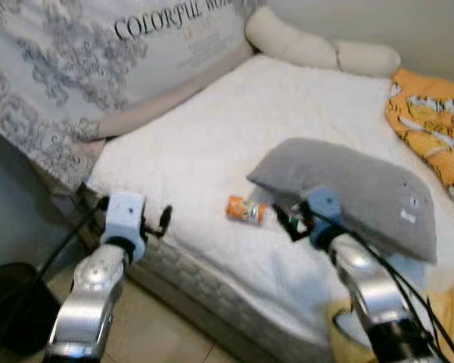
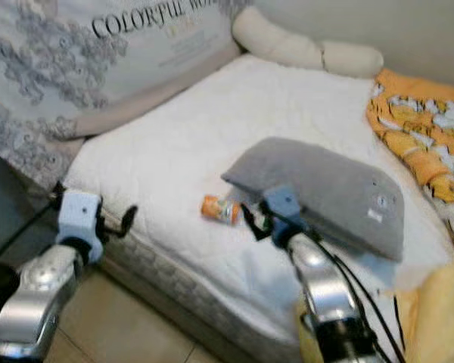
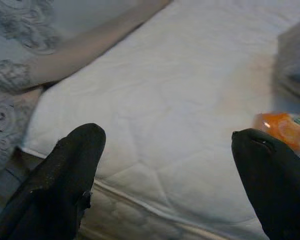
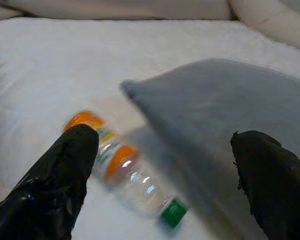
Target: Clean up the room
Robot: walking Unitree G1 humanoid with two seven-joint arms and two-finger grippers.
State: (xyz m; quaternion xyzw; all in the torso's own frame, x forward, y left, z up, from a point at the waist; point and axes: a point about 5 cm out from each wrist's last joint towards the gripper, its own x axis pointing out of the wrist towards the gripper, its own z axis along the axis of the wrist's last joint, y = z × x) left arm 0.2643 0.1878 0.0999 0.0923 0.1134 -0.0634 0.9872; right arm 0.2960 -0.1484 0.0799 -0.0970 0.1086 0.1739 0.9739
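A clear plastic bottle (image 1: 246, 209) with an orange label and a green cap (image 4: 173, 212) lies on its side on the white mattress (image 1: 212, 136). It rests just in front of the near corner of a grey pillow (image 1: 356, 189). My right gripper (image 1: 291, 221) hovers over the bed right by the bottle's cap end, open; in the right wrist view the bottle lies between its fingers (image 4: 65, 175). My left gripper (image 1: 136, 212) hangs open at the mattress's front left edge, well short of the bottle (image 3: 285, 129).
A large patterned cushion (image 1: 98, 60) leans at the left of the bed, with a cream bolster (image 1: 318, 45) along the far end. An orange printed blanket (image 1: 431, 128) lies at the right. A black bin (image 1: 11, 302) stands on the tiled floor (image 1: 159, 333).
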